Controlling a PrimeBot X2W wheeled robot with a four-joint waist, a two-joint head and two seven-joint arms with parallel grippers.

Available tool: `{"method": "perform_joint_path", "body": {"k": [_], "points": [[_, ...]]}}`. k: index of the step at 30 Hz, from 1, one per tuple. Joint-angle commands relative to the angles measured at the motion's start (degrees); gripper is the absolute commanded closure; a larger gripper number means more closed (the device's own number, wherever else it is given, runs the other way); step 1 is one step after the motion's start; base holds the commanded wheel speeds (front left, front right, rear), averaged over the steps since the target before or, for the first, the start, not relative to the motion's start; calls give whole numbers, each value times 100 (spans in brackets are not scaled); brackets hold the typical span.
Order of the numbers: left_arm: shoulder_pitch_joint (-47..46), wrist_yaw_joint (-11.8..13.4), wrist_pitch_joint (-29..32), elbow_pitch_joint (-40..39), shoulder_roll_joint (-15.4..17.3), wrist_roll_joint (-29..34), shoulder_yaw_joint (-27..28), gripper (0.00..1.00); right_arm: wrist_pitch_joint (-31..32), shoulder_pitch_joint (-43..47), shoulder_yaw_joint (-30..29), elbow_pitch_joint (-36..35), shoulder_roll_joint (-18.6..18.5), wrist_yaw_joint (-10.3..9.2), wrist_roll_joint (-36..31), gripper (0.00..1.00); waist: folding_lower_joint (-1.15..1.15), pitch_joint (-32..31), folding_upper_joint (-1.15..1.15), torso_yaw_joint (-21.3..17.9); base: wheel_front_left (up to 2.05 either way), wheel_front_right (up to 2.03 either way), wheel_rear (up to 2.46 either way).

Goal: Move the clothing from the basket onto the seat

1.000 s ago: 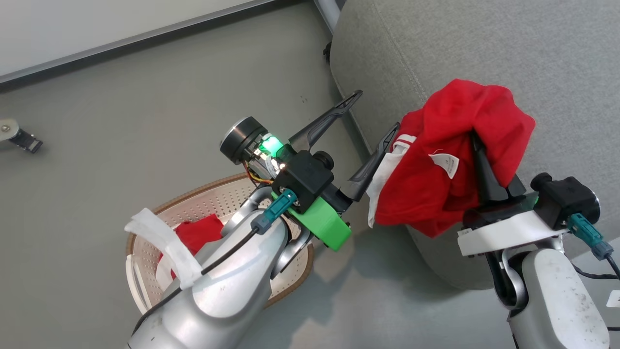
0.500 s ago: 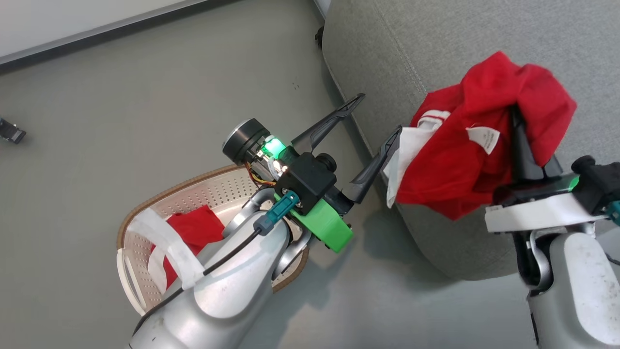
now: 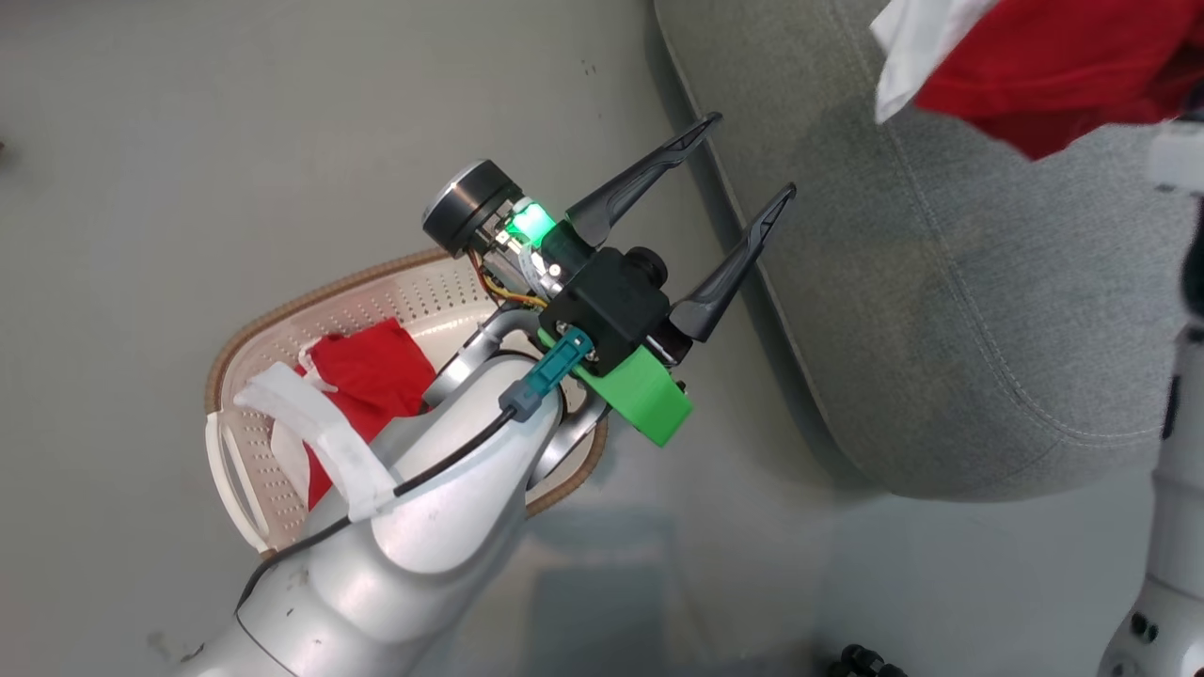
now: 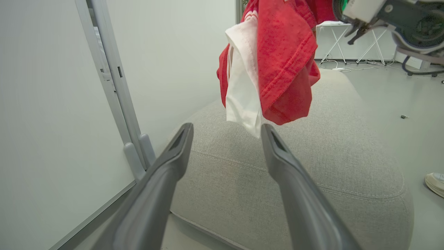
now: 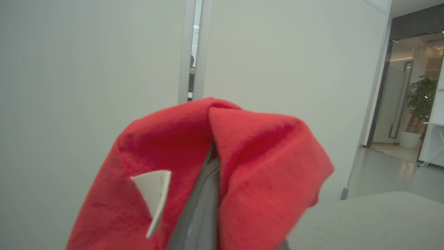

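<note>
Over the big grey cloth seat (image 3: 988,310) hangs the soft red-and-white garment (image 4: 281,62), carried in from its edge and pinched by the right gripper (image 5: 207,170). It looks nearly ready to drop. Beside the seat, the left gripper (image 3: 752,153) gapes empty.

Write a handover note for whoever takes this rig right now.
Right gripper: shut on a red and white garment, which hangs above the seat without touching it.
Left gripper: open, holding nothing, between basket and seat in the head view.
Done: one garment lifted out of the basket.
Left: lower and release it on the seat, then fetch the second red garment lying in the basket.
</note>
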Motion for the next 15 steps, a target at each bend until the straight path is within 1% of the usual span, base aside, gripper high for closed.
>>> {"method": "perform_joint_path", "body": {"k": [1, 5, 9, 12, 15], "points": [[-157, -13, -1, 7, 57, 71, -15, 0, -14, -236, -110, -34, -135, -2, -40, 100, 0, 512, 0, 119, 0, 0, 0], [-383, -12, -1, 20, 71, 111, -90, 0, -14, -868, -472, -23, -543, -2, -82, 100, 0, 886, 0, 189, 0, 0, 0], [-537, -13, -1, 15, 66, 133, -134, 0, -14, -1322, -702, 98, -895, -2, -81, 100, 0, 1147, 0, 249, 0, 0, 0], [-614, -13, -1, 1, 75, 140, -152, 0, -14, -1603, -797, 318, -1119, -2, -27, 100, 0, 1286, 0, 269, 0, 0, 0], [-678, -13, -1, 15, 101, 146, -147, 0, -14, -1842, -813, 684, -1331, -2, -31, 100, 0, 1399, 0, 277, 0, 0, 0]]}}
